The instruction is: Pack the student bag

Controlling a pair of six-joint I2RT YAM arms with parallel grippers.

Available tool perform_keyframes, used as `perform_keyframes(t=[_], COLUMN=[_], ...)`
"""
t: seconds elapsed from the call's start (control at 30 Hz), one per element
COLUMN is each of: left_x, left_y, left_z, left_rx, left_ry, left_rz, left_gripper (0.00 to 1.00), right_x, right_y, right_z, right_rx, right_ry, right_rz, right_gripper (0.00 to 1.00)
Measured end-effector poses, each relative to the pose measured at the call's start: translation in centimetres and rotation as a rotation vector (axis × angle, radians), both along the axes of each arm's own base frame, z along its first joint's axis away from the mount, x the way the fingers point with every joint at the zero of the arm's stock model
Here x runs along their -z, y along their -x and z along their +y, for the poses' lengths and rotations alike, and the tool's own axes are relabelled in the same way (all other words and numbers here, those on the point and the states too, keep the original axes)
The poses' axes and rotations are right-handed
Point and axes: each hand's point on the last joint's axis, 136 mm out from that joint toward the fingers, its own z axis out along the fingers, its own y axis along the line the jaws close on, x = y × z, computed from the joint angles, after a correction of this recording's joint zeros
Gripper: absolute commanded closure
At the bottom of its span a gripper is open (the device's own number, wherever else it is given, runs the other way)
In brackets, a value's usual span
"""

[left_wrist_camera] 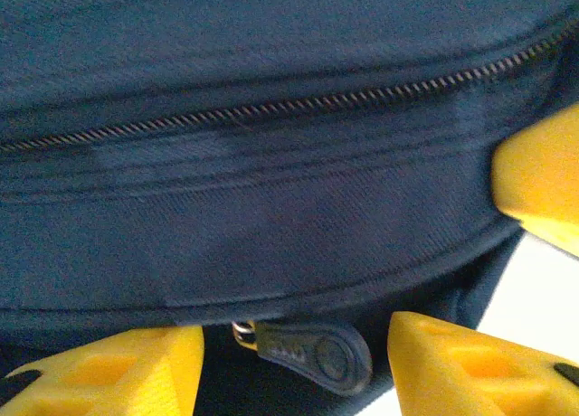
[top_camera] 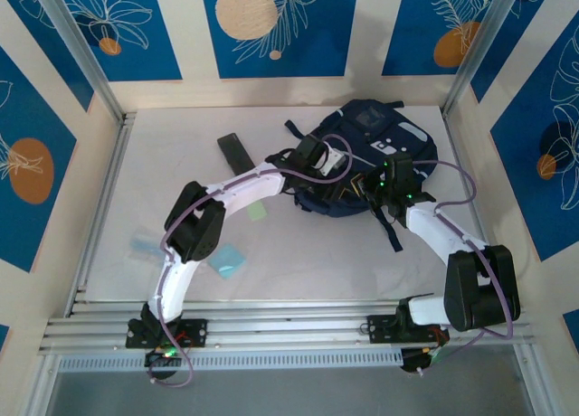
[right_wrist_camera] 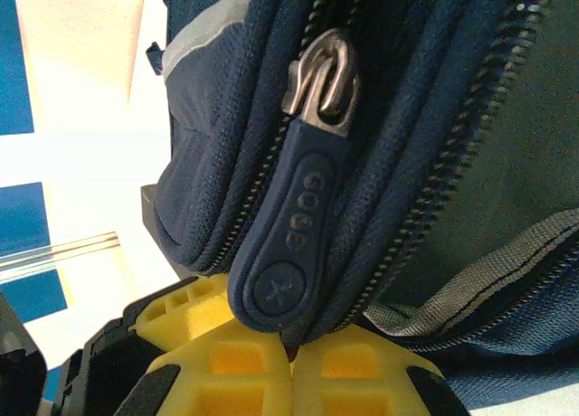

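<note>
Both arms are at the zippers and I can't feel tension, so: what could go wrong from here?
The left gripper is open, a zipper pull lying ungripped between its jaws; closing off-centre could pinch fabric instead. The right gripper is shut at the very tip of the lettered pull; whether it holds it is unclear, and so shallow a grip may slip. A tug from either arm could drag the student bag across the table.

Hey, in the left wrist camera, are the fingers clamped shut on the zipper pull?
No, the left gripper stands open, the zipper pull lying between its fingers.
</note>
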Motion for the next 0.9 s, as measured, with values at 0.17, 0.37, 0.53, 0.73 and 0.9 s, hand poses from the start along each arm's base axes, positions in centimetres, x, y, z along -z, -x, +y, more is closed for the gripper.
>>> perform_keyframes(t=[0.17,0.37,0.53,0.73,0.9], left_x=[-0.2,0.3,0.4,0.7,0.5], left_y=[-1.2,-1.9,-2.1,-3.6,-4.3], left_z=[0.0,-0.1,0.4,3.2,4.8], left_rx=[-0.033,-0.044,-0.026,-0.004,0.027], left_ry=[-0.026,-0.045,-0.024,-0.01,0.019], left_rz=[-0.038,-0.036,0.001,0.051,0.08], left_gripper=[0.71,1.0,1.0,1.0,1.0], right_x=[-0.4,-0.4,-0.4,-0.4,-1.2], right_y=[-0.3,-0.5,-0.5,-0.5,-0.7], right_z=[0.0,-0.4,-0.4,-0.6,-0.3], right_rx=[0.002,0.011,0.002,-0.011,-0.048], right_ry=[-0.002,0.002,0.013,0.035,0.039], right_rz=[-0.019,-0.026,-0.03,-0.035,-0.059], right_gripper=[1.0,1.0,1.0,1.0,1.0])
